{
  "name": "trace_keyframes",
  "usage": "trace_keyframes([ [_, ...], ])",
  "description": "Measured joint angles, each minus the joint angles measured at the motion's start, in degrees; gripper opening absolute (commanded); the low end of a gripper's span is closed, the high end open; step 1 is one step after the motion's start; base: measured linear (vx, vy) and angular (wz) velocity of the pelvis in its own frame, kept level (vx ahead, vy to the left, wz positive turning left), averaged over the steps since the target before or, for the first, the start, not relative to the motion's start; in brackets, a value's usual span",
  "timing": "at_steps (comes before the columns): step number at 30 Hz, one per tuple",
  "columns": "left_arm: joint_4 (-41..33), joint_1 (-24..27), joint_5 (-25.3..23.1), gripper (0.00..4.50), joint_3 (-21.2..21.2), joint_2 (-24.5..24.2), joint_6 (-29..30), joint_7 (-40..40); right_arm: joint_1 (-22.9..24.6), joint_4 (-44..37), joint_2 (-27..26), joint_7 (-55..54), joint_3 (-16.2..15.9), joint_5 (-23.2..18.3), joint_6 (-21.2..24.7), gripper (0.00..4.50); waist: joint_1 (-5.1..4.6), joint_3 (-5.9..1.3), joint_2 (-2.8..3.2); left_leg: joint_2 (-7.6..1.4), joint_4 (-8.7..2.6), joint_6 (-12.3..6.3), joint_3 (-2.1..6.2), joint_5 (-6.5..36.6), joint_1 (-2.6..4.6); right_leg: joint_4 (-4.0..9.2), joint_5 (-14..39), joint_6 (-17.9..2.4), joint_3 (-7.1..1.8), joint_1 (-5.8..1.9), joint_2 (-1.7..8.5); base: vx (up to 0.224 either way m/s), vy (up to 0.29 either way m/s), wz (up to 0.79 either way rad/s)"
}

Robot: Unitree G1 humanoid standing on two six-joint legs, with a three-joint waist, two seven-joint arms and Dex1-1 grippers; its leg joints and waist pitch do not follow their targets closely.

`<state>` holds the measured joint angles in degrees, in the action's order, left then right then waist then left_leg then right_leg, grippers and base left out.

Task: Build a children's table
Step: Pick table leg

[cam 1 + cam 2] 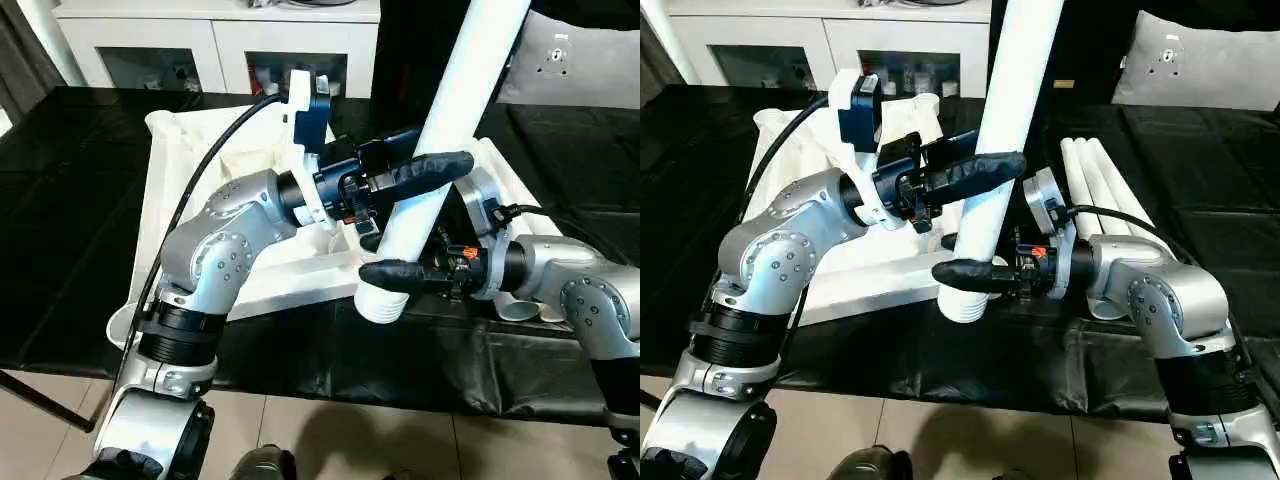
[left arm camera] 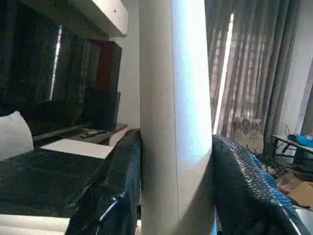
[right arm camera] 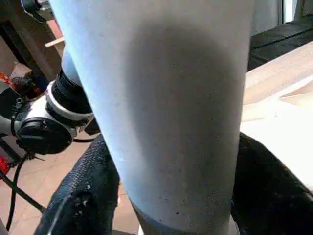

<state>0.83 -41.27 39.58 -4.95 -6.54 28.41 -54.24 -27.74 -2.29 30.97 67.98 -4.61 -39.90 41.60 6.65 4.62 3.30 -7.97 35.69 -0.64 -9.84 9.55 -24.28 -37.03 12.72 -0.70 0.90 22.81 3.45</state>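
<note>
A white tapered leg point(image 1: 455, 100) of the children's table stands nearly upright, leaning away to the right, its threaded end point(image 1: 383, 302) low at the front edge of the overturned white table top point(image 1: 290, 285). My left gripper point(image 1: 425, 185) is shut on the leg's middle, with a black finger point(image 2: 122, 186) pressed on each side. Lower down, near the threaded end, my right gripper point(image 1: 405, 262) also clasps the leg, and its fingers point(image 3: 93, 186) lie against both sides.
Three more white legs point(image 1: 1100, 180) lie side by side on the black-covered worktable point(image 1: 60, 250), behind my right forearm. A white cabinet point(image 1: 200, 30) stands at the back and a grey panel point(image 1: 1200, 60) at the back right. Tiled floor lies below the table's front edge.
</note>
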Motion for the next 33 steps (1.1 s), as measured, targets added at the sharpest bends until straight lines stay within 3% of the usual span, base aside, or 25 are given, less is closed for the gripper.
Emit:
trace_keyframes([
  [5, 0.0, 0.0, -0.1, 1.78, 0.0, 0.1, 0.0, 0.0, 0.0, 0.0, 0.0, 0.0, 0.0, 0.8, -0.8, 3.13, -0.01, 0.0, 0.0, 0.0, 0.0, 0.0, 0.0, 0.0, 0.0, 0.0, 0.0, 0.0, 0.0, 0.0, 0.0, 0.0, 0.0, 0.0],
  [12, 0.0, 0.0, -1.0, 1.78, 0.0, 0.3, -0.1, 0.2, 0.0, 0.0, 0.0, 0.0, -0.3, 1.4, -1.2, 2.43, -0.01, 0.0, -0.01, 0.0, 0.0, 0.0, 0.0, 0.0, 0.0, 0.01, 0.0, 0.0, 0.0, 0.0, 0.0, 0.0, 0.0, 0.0],
  [21, 0.3, 0.0, -1.8, 1.78, 0.0, 0.9, -0.1, 2.3, 0.0, 0.1, 0.1, -0.1, -0.3, 2.3, -1.9, 1.98, -0.01, 0.0, -0.01, 0.0, 0.0, 0.0, -0.01, 0.0, 0.0, 0.0, 0.0, 0.0, 0.0, -0.01, 0.0, 0.0, 0.0, 0.0],
  [23, 0.5, 0.0, -1.9, 2.34, 0.1, 1.3, 0.3, 3.5, 0.0, 0.2, 0.2, -0.2, -0.3, 2.3, -1.6, 1.96, 0.01, -0.01, -0.03, 0.0, 0.0, 0.0, -0.01, 0.0, 0.0, 0.01, 0.0, 0.0, 0.0, -0.01, 0.0, 0.0, 0.0, 0.0],
  [33, -0.8, 0.0, -1.1, 3.03, -0.5, 2.3, 3.6, 5.9, 0.1, 0.3, -1.4, -2.3, -0.4, 2.5, -0.9, 1.91, 0.05, -0.03, -0.04, 0.0, 0.01, -0.02, -0.01, 0.0, 0.0, 0.0, 0.0, 0.0, 0.0, -0.01, 0.01, 0.0, 0.0, 0.0],
])
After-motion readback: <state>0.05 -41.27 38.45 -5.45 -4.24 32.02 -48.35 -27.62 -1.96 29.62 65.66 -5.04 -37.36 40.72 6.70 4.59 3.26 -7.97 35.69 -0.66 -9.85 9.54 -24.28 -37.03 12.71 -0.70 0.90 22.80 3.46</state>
